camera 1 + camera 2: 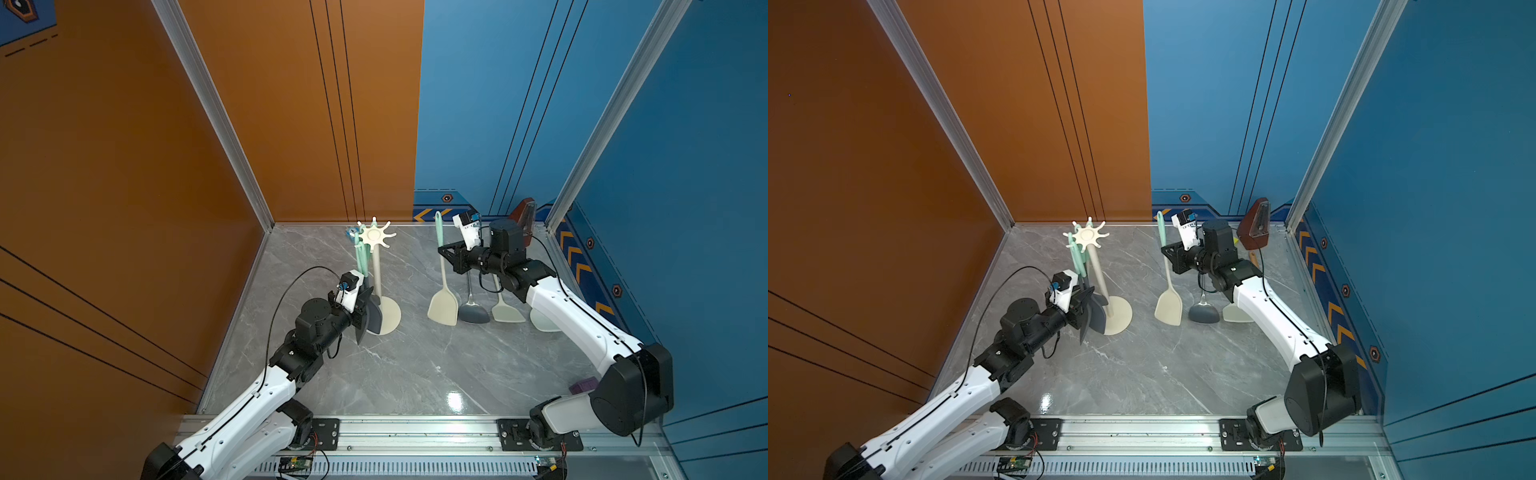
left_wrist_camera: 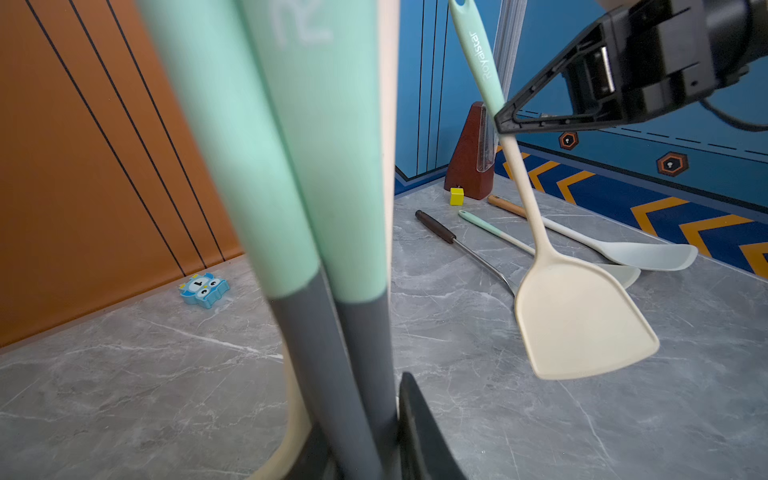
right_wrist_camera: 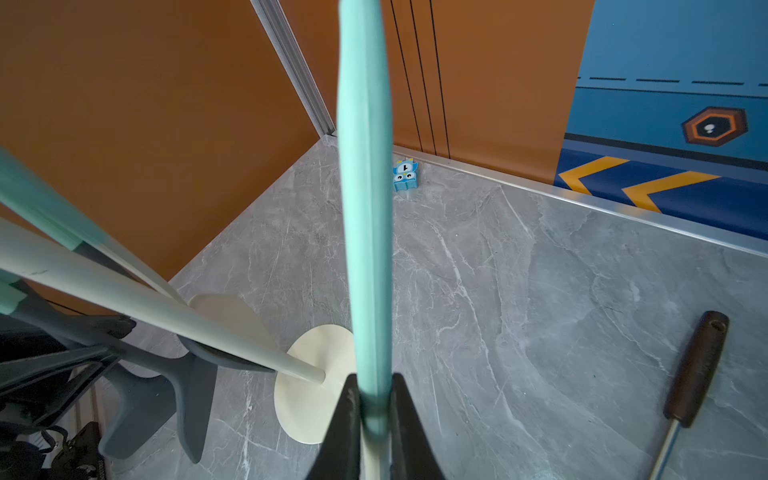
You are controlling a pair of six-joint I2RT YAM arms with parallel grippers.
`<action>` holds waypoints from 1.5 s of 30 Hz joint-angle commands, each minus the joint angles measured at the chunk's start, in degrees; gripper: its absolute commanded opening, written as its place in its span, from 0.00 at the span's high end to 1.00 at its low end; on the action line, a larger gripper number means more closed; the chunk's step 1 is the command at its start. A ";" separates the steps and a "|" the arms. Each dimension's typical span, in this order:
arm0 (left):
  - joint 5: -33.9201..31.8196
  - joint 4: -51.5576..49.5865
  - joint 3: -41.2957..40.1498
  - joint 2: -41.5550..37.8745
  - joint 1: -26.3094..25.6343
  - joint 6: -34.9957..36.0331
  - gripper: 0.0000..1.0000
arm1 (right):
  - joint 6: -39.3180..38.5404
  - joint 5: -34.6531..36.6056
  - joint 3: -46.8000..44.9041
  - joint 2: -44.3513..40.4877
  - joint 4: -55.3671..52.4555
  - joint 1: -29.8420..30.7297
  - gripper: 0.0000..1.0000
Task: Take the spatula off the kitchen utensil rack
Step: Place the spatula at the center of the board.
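Right end effector [image 1: 443,253] clamps mint-handled cream spatula [image 1: 444,305], clear of cream-white hooked rack [image 1: 375,235]; lowering it to bench [image 1: 415,365] below seems next.

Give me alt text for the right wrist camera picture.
The right gripper holds a mint-green spatula handle between its black fingers, dead centre. Beside it the cream utensil rack stands on the grey marble table, a blue owl toy near the orange wall.
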 commanded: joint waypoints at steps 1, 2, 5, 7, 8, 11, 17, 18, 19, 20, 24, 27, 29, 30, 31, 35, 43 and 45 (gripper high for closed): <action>-0.81 -2.28 -0.88 -0.41 -0.43 0.51 0.77 | -0.48 -4.21 5.12 3.85 -2.78 -0.77 1.00; -0.83 -2.28 -0.94 -0.39 -0.41 0.51 0.77 | -0.49 -4.80 6.47 5.33 -3.64 -0.90 1.00; -0.90 -2.30 -1.04 -0.54 -0.52 0.53 0.76 | -0.97 -5.72 9.92 9.08 -5.25 -1.26 1.00; -0.88 -2.32 -1.04 -0.56 -0.51 0.52 0.77 | -1.38 -6.05 11.84 11.22 -6.27 -1.32 1.00; -0.98 -2.29 -1.04 -0.54 -0.52 0.56 0.77 | -1.61 -6.20 12.70 12.27 -6.76 -1.35 1.00; -0.96 -2.30 -1.13 -0.68 -0.56 0.44 0.77 | -1.97 -7.24 15.01 14.91 -8.07 -1.74 1.00; -1.14 -2.29 -1.13 -0.65 -0.52 0.54 0.76 | -2.54 -8.17 17.93 19.04 -10.09 -2.47 1.00; -1.18 -2.30 -1.13 -0.66 -0.51 0.57 0.77 | -2.63 -8.34 18.22 19.56 -10.23 -2.55 1.00; -1.14 -2.31 -1.17 -0.69 -0.52 0.51 0.76 | -2.79 -8.40 18.60 20.09 -10.60 -2.63 1.00; -1.27 -2.33 -1.22 -0.64 -0.56 0.51 0.76 | -2.76 -8.39 18.90 20.69 -10.83 -2.80 1.00; -1.27 -2.28 -1.28 -0.60 -0.52 0.66 0.77 | -2.61 -8.83 19.89 23.04 -11.31 -3.28 1.00; -1.36 -2.29 -1.49 -0.69 -0.44 0.72 0.77 | -2.53 -8.96 20.40 24.62 -11.31 -3.34 1.00; -1.41 -2.35 -1.44 -0.64 -0.43 0.73 0.76 | -2.56 -8.90 20.69 25.71 -11.34 -3.53 1.00; -1.45 -2.36 -1.42 -0.65 -0.39 0.78 0.76 | -2.41 -8.96 20.85 26.19 -11.36 -3.61 1.00; -1.45 -2.35 -1.43 -0.65 -0.43 0.83 0.76 | -2.41 -8.95 21.09 26.75 -11.31 -3.67 1.00; -1.45 -2.28 -1.48 -0.62 -0.42 0.94 0.76 | -2.23 -8.81 21.64 28.81 -11.32 -3.87 1.00; -1.27 -2.33 -1.11 -0.28 -0.42 1.08 0.76 | -1.75 -5.78 23.14 33.11 -11.33 -4.59 1.00; -1.35 -2.32 -1.15 -0.30 -0.43 1.08 0.76 | -1.54 -4.28 23.25 35.13 -11.33 -4.60 1.00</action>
